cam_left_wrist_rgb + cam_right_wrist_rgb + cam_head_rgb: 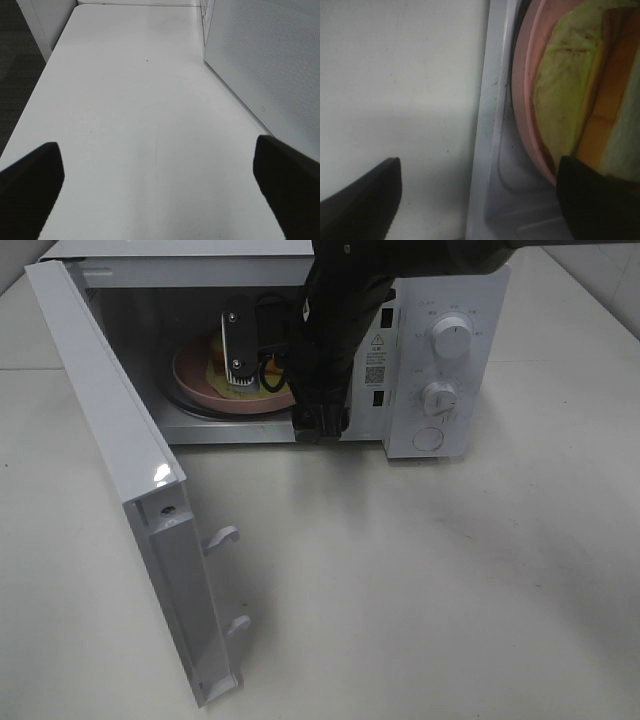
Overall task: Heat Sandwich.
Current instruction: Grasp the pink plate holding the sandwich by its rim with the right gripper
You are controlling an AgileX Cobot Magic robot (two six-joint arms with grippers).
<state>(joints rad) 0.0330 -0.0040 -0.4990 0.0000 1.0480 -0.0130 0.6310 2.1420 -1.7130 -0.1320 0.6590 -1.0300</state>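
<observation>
The right gripper's fingers [365, 200] stood well apart with nothing between them but the microwave's sill and the edge of the pink plate [525, 100]; they gripped nothing. The right gripper [479, 195] reached in through the open front, just beside the plate's near rim. The sandwich [565, 85] lay flat on that plate inside the microwave [440, 360], toward 11 o'clock in the high view.

It looked light and soft: a thin green leaf over an orange-yellow slab and pale bread, in loose layers. Pinched directly, it would probably squash or shear apart. The safer hold seemed to be the plate's rim at its 6 o'clock edge, nearest the opening. That rim looked stiff but smooth, so likely a little slippery.

The left gripper [160, 185] was also open and empty, hanging over bare tabletop beside the outer face of the oven's open door.

The table [420, 590] was plain white, matte and level. The door [120, 460] hung wide toward 8 o'clock, with its latch hooks facing the free tabletop at 6 o'clock. The two dials sat at 1 o'clock. With the food already inside, shutting the door appeared to be the step left.
</observation>
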